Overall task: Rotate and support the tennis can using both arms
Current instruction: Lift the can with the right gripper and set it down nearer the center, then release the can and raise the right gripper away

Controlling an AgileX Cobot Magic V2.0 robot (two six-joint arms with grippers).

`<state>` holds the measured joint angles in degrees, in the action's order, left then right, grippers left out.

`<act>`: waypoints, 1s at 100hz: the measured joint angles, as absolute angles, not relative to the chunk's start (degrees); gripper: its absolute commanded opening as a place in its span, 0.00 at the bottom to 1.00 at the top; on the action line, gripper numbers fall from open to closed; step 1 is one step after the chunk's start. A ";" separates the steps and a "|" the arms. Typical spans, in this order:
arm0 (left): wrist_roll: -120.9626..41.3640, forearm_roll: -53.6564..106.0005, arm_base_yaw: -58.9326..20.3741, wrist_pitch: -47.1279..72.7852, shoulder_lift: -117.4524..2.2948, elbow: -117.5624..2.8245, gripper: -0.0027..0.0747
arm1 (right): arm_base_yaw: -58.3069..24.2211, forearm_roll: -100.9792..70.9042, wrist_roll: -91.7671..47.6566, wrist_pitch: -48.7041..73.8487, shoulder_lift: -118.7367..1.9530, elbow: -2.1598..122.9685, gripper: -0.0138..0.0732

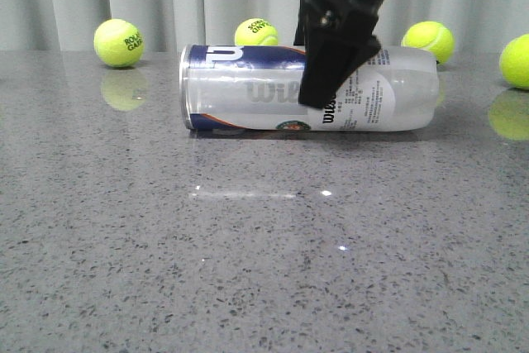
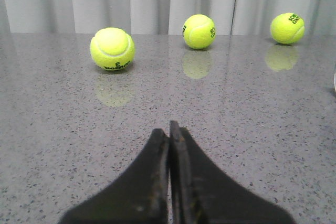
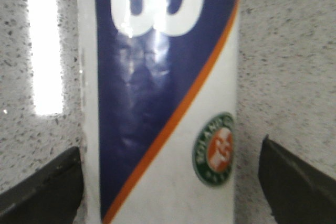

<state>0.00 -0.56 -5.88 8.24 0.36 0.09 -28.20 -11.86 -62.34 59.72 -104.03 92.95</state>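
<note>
The tennis can (image 1: 273, 93) lies on its side on the grey table (image 1: 248, 270), a clear tube with a white and navy Wilson label. My right gripper (image 1: 326, 88) comes down from above over its middle. In the right wrist view the can (image 3: 163, 103) with its orange stripe and round emblem (image 3: 215, 148) fills the space between the gripper's (image 3: 170, 171) open fingers (image 3: 47, 187), one on each side. My left gripper (image 2: 169, 129) is shut on nothing, low over bare table, and does not show in the front view.
Several yellow-green tennis balls sit along the back of the table by the curtain, among them one at far left (image 1: 118, 42), one behind the can (image 1: 256, 32) and one at right (image 1: 428, 40). Three balls (image 2: 112, 49) lie ahead of the left gripper.
</note>
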 measured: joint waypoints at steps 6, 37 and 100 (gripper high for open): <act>0.00 -0.56 -5.88 8.24 0.36 0.09 0.01 | -28.20 -11.86 -61.98 60.18 -101.93 92.95 0.91; 0.00 -0.56 -5.88 8.24 0.36 0.09 0.01 | -28.20 -11.86 -46.56 63.89 -93.04 93.12 0.08; 0.00 -0.93 -5.88 8.24 0.36 0.09 0.01 | -28.10 -11.86 0.56 51.16 -76.97 79.01 0.09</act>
<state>0.00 -0.93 -5.88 8.24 0.36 0.09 -28.10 -11.86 0.56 51.16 -76.97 79.01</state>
